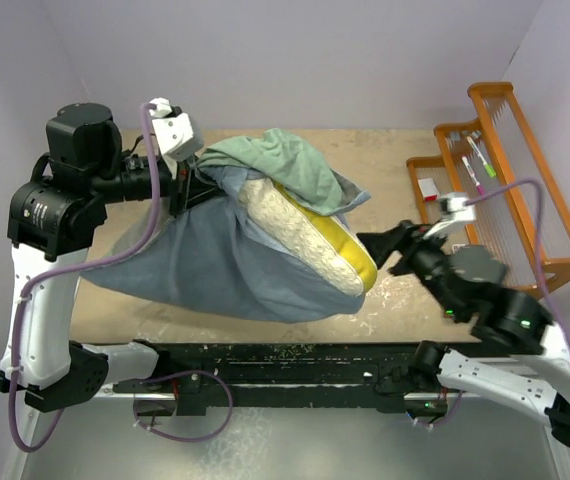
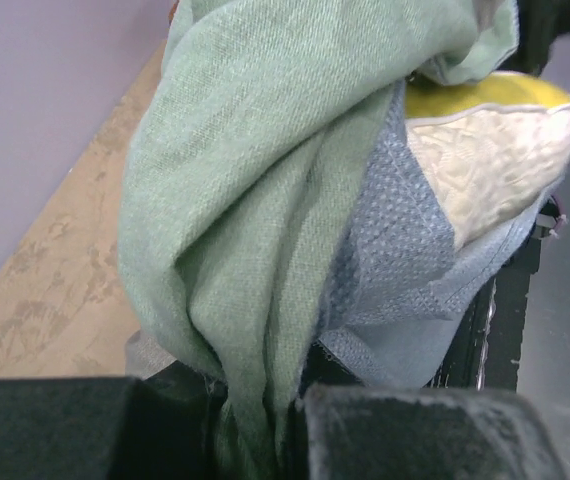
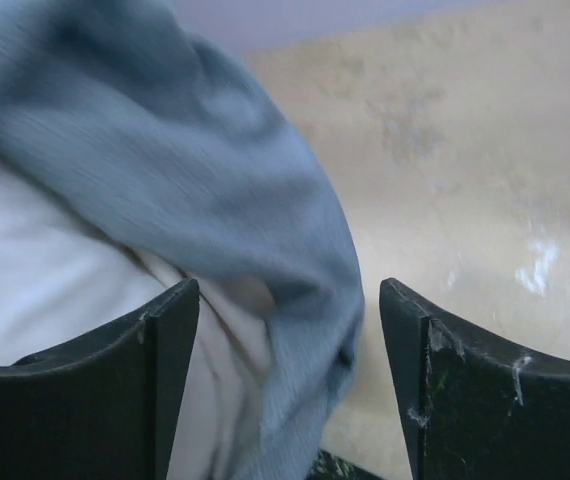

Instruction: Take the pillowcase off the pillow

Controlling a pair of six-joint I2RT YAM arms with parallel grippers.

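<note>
The pillowcase (image 1: 195,265) hangs in the air above the table, slate blue-grey inside showing, with a sage green fold (image 1: 280,160) at the back. The cream quilted pillow (image 1: 290,225) with its yellow edge sticks out of it toward the right. My left gripper (image 1: 190,185) is shut on the pillowcase's left end; in the left wrist view green cloth (image 2: 255,180) is pinched between the fingers and the pillow (image 2: 485,170) shows beyond. My right gripper (image 1: 380,250) is open at the pillow's yellow end. In the right wrist view blue-grey cloth (image 3: 215,180) and white pillow (image 3: 35,270) sit between the open fingers (image 3: 170,380).
An orange wooden rack (image 1: 505,170) with pens stands at the right edge of the tan table board (image 1: 395,160). A black rail (image 1: 295,360) runs along the front edge. Grey walls close in behind and at the sides.
</note>
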